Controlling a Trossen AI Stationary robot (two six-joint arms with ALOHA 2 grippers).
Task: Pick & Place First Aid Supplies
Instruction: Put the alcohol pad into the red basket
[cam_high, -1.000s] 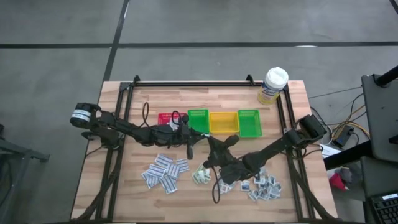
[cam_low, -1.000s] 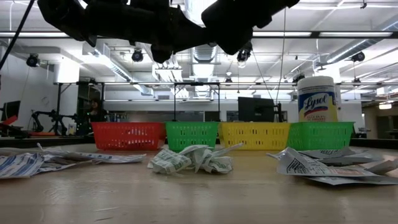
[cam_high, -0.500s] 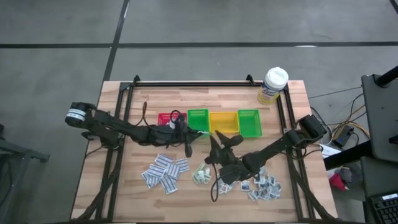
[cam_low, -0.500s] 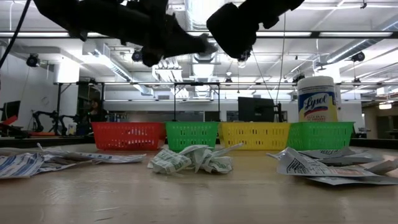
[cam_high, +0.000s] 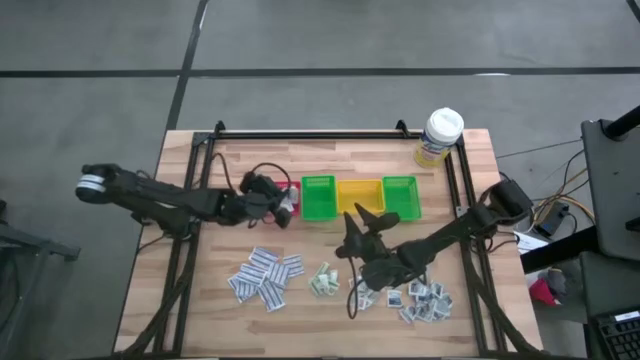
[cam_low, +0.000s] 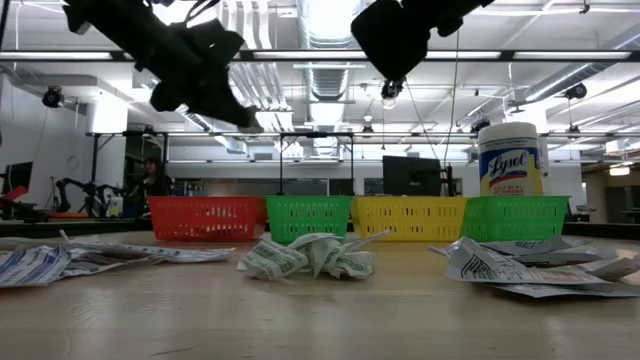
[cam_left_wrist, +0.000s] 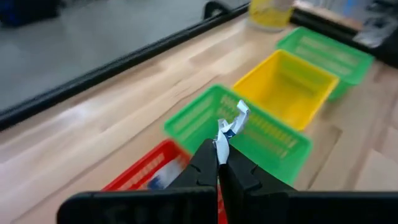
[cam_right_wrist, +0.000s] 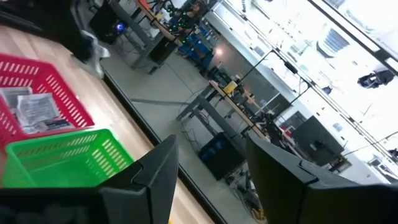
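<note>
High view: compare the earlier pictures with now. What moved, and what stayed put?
The left gripper, shut on a white packet, drew back left toward the red bin. The right gripper opened beside the yellow bin. Bins and packet piles stayed put.

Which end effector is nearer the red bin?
Left. The left end effector, pinching a packet, is right at the red bin; the right end effector, open, is over by the yellow bin.
</note>
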